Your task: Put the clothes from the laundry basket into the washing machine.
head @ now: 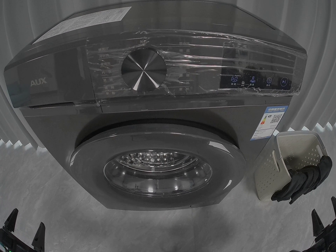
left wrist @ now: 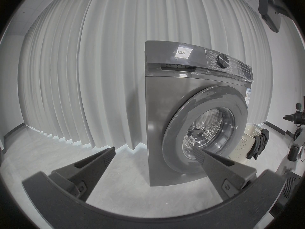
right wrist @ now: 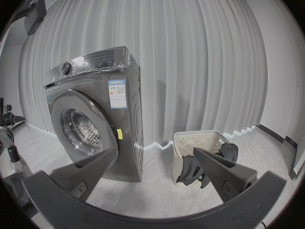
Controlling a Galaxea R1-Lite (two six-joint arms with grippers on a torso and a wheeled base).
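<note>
Black clothes (head: 303, 181) hang over the rim of the basket (head: 269, 174), half inside and half trailing down its outer wall, which leaves a loose fold that a finger could get under from above. Whether this is one garment or two bunched together I cannot tell; I count one dark heap. The one pale, perforated basket stands on the floor (head: 70, 193), at 4 o'clock from the door (head: 157, 172) and just beside the corner of the washer (head: 52, 130). That puts it on the right arm's side, likely so the carry to the drum is short. The single round door is shut, with the steel drum showing through its glass, so in my judgement it must be opened before any cloth goes in. At 12 o'clock from the door sits one dial (head: 144, 69) under a wrap of clear film (head: 210, 53), and one label (head: 269, 123) is stuck at 2 o'clock. Two grippers are low in the head view. The left gripper (head: 26, 224) is at 7 o'clock and the right gripper (head: 324, 214) at 5 o'clock, each with two fingers spread wide and nothing between them. Both are well apart from washer and basket. The right one is nearer the clothes and the left faces the door, a fair split of work if one opens while the other fetches. A white pleated curtain (head: 315, 35) hangs behind everything.
</note>
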